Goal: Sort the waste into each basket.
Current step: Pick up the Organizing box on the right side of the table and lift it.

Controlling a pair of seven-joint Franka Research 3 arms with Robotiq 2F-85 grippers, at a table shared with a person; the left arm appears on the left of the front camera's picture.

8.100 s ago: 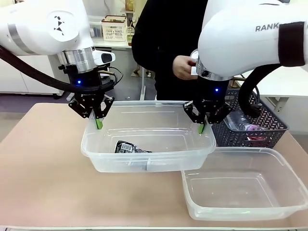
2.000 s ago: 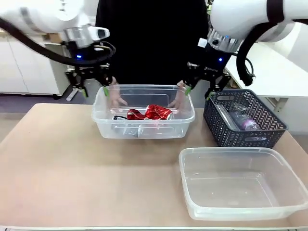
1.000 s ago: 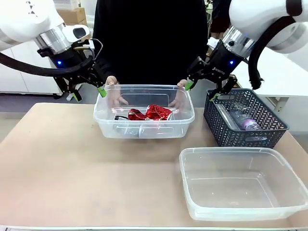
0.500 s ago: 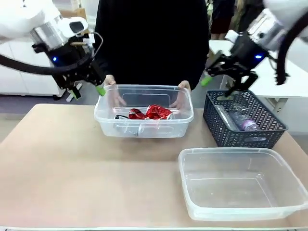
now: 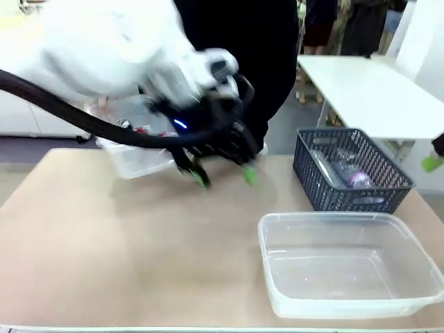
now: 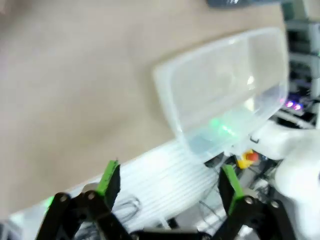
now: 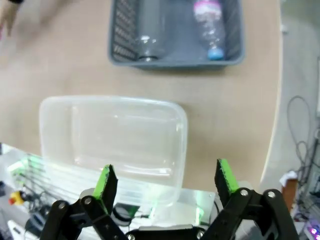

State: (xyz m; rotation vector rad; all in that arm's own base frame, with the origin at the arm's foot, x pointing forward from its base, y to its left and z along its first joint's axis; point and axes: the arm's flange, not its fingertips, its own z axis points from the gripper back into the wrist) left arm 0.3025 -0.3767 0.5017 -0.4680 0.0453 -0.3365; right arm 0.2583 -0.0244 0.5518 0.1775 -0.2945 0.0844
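Far left a small clear tub (image 5: pixel 132 163) is held up off the desk, half hidden behind the left arm, which is just a big white blur in the front view. A bit of red (image 5: pixel 142 130) peeks out at the tub's far rim, way too smeared to say what it is. The left tool (image 5: pixel 225 177) hangs over the middle of the desk, just right of that tub. Its green pads are spread wide with nothing between them, and its wrist view shows the same gap. A person (image 5: pixel 229 28) in black stands at the far side, behind the arm.

Moving right, there's a dark lattice basket (image 5: pixel 316 187) at the far right of the desk. The bottle with the purple label (image 5: pixel 357 180) lies in it next to a clear bottle (image 7: pixel 145 30). On the near side of the basket, close to it but with a strip of desk between them, is a big shallow tub (image 5: pixel 333 216).

The right tool (image 7: pixel 165 182) looks down on that shallow tub and the basket, pads wide apart and gripping nothing. In the front view one green pad (image 5: pixel 431 163) pokes in at the right edge.
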